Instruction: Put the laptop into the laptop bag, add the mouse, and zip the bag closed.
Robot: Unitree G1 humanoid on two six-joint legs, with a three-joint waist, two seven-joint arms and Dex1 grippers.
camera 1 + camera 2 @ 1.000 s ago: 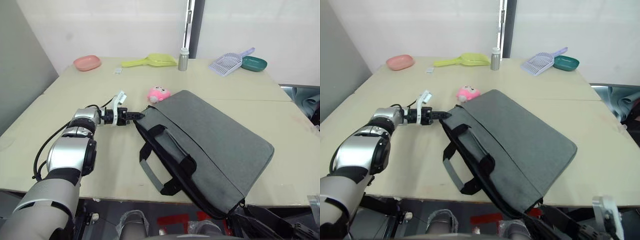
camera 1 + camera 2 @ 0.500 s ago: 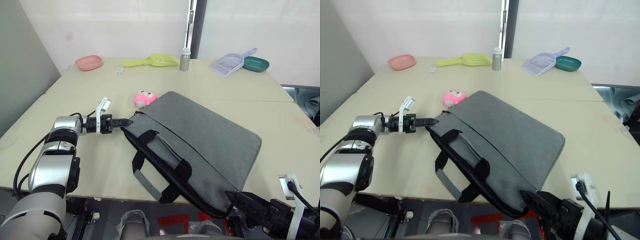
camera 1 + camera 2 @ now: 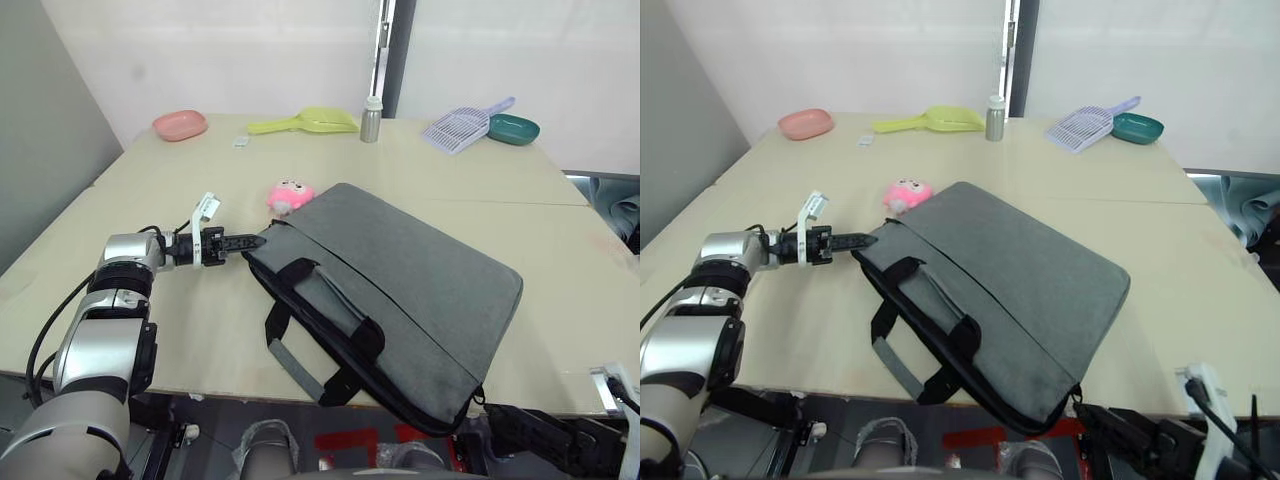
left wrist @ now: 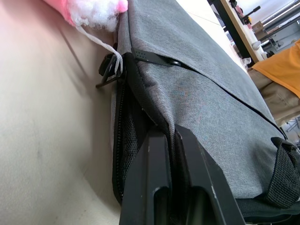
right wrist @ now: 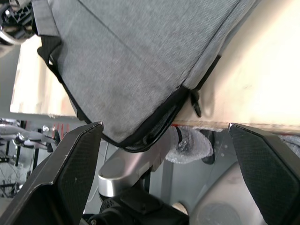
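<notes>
Grey fabric, the laptop bag (image 3: 385, 300) lies flat on the table (image 3: 180, 190), its long axis running diagonally from the far left corner toward the near right edge. The left pincer (image 3: 252, 241) is clamped shut on that far left corner, at the zipper's end, so the left arm is nearer. The right pincer (image 5: 164, 154) hangs wide open just beyond the near right corner. A pink plush toy (image 3: 289, 195) sits just beside the gripped corner.

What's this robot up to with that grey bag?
It is working on the laptop bag, which lies flat on the table. Its left gripper is shut on the bag's corner beside a pink plush toy. Its right gripper hangs open just past the table edge, near the bag's other end.
</notes>
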